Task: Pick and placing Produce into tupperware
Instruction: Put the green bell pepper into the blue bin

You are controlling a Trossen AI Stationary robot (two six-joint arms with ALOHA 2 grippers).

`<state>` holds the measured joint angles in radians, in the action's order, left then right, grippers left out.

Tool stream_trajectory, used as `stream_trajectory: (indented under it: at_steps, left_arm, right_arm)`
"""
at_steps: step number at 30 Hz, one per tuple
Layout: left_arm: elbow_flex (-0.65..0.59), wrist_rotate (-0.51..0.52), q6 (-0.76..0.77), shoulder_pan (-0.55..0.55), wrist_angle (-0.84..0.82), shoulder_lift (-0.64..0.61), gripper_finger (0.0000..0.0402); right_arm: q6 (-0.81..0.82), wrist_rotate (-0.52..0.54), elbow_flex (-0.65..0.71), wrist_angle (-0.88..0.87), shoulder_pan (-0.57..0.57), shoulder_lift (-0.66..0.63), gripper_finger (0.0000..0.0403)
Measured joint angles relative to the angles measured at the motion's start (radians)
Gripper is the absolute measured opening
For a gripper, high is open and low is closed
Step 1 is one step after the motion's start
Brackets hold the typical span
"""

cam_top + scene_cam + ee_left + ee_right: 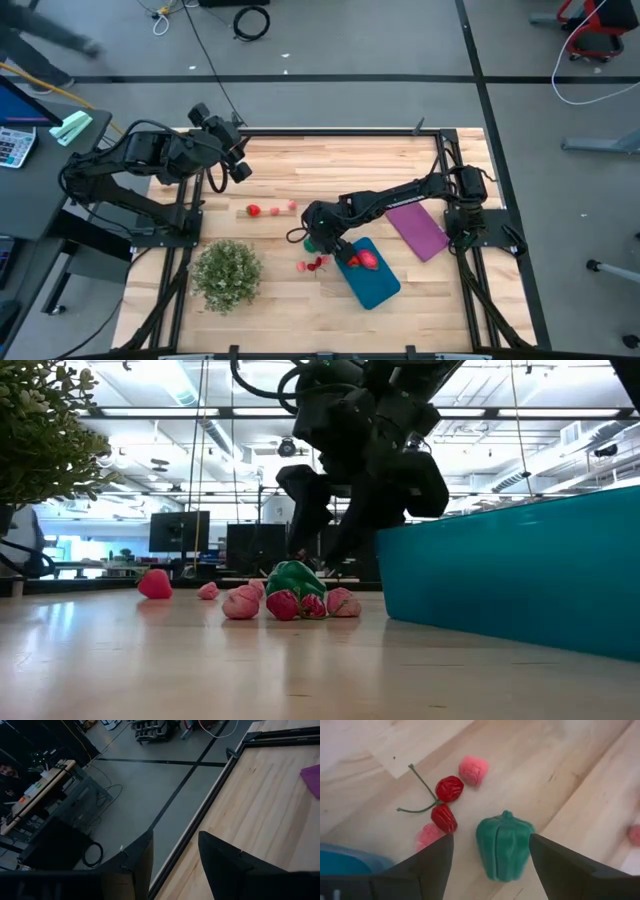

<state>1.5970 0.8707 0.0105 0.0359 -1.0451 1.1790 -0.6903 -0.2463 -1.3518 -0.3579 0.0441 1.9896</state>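
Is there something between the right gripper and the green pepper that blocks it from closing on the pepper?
Nothing visible blocks it. The right gripper is open with the green pepper between its fingers. The cherries and a pink piece lie beyond it, apart from the pepper.

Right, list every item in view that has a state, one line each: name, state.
right gripper: open, fingers either side of the green pepper, not closed on it
left gripper: open, empty, raised at the table's far left edge
green pepper: on the table, not gripped
tupperware: open, no lid, two red pieces inside
cherries: on the table, stems joined
plant clump: on the table, untouched
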Motion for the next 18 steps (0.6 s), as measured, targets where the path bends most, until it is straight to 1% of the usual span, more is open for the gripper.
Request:
stream_trajectory:
  at_steps: [7,9,15,18]
  left_arm:
    - [0.0,0.0,-0.001,0.0,0.0,0.0,0.0162]
    - [0.0,0.0,-0.001,0.0,0.001,0.0,0.0162]
    - [0.001,0.0,-0.006,0.0,-0.005,-0.001,0.0162]
    - [0.001,0.0,-0.006,0.0,-0.01,0.0,0.0162]
  right_arm:
    - [-0.07,0.0,0.0,0.044,-0.011,0.016,0.027]
    - [-0.076,-0.001,-0.008,0.085,-0.011,0.036,0.027]
    - [-0.073,-0.006,-0.065,0.053,-0.011,0.084,0.027]
    - [-0.07,-0.006,-0.115,-0.016,-0.02,0.112,0.027]
